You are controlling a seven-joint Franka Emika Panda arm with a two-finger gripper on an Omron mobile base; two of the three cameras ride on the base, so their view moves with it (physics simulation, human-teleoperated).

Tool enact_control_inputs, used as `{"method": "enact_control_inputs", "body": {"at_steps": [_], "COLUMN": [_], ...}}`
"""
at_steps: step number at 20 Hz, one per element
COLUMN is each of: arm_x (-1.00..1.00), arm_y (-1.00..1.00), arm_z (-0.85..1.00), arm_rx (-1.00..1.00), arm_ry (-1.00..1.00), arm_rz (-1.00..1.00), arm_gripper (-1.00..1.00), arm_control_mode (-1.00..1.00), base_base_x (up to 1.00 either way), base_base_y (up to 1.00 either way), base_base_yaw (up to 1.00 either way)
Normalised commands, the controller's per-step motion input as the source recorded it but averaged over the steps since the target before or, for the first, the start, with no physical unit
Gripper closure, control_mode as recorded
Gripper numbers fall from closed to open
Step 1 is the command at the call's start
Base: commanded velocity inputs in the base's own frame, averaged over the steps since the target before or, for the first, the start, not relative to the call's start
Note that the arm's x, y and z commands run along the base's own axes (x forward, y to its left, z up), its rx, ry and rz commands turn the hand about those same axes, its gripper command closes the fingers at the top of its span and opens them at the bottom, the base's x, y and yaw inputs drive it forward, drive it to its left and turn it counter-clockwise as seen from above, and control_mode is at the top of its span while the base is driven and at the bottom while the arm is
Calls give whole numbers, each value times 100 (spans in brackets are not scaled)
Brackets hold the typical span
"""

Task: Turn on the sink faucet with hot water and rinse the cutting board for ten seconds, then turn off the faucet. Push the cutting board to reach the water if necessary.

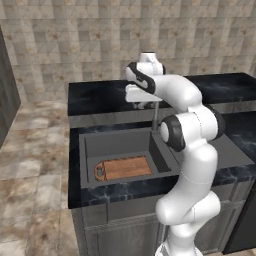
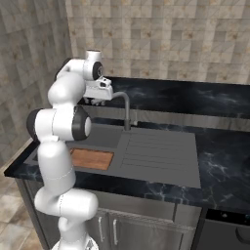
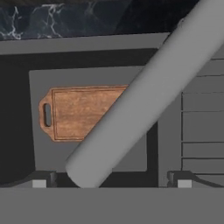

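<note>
Claw (image 3: 111,181) open wide, empty, over faucet spout (image 3: 144,94); cutting board (image 3: 81,113) prob. dry in sink (image 1: 120,145).

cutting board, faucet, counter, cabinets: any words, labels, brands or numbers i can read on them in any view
None: no readable text in any view.
cutting board: plain wood grain, no print.
sink faucet: bare grey metal.
counter: marble veining alone.
cabinet doors: unmarked.

Flat, even rendered light all round, no glare, everything a touch soft and low-res. Inside the sink (image 1: 90,150) the walls go darker than the floor. Close to the lens, the faucet spout (image 3: 144,96) looms large, smooth and featureless.
</note>
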Motion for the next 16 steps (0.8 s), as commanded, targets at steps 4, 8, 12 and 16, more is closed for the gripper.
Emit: {"method": "enact_control_inputs", "body": {"at_steps": [4,8,12,16], "arm_x": [-1,0,0,-3], "arm_y": [-4,0,0,0], "arm_z": [9,15,25,28], "arm_rx": [0,0,0,0], "arm_ry": [0,-6,-9,-10], "arm_rz": [0,0,0,0], "arm_gripper": [-100,-100,-100,-100], "arm_control_mode": [-100,-100,-100,-100], "base_base_x": [0,0,0,0], "base_base_y": [0,0,0,0], "base_base_yaw": [0,0,0,0]}}
